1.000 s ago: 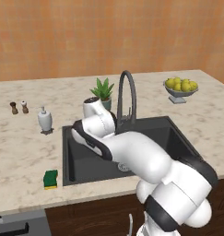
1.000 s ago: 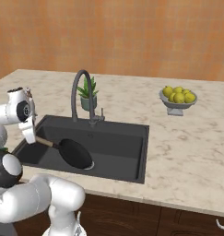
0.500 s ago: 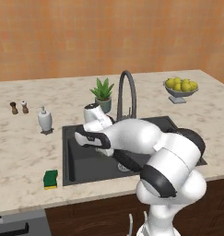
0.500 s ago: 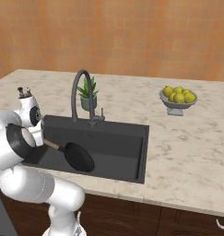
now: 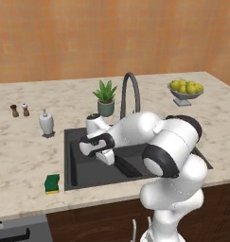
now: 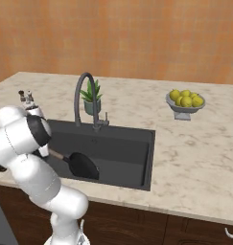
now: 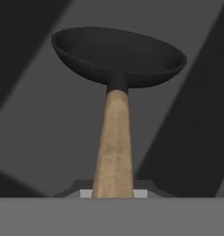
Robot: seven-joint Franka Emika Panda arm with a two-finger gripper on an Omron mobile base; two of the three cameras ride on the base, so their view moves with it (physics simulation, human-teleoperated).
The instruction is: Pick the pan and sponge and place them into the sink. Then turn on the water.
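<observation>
My gripper (image 5: 106,158) is low inside the sink (image 5: 86,177), shut on the light wooden handle (image 7: 113,147) of the black pan (image 7: 118,55). The pan (image 6: 82,165) lies tilted low in the dark basin (image 6: 130,153), its handle pointing back to my hand at the left. In the hand view the handle runs straight up from between my fingers to the round bowl. The green and yellow sponge (image 5: 52,184) lies on the counter at the sink's front left corner, apart from my hand. No water is in view at the arched faucet (image 5: 130,94).
A white soap dispenser (image 5: 46,124) stands left of the sink and two small shakers (image 5: 19,110) farther left. A potted plant (image 5: 105,97) sits behind the faucet. A bowl of lemons (image 5: 185,90) is at the far right of the counter.
My arm has folded lower over the sink and the pan has sunk a little deeper into the basin. The sponge has not moved.
</observation>
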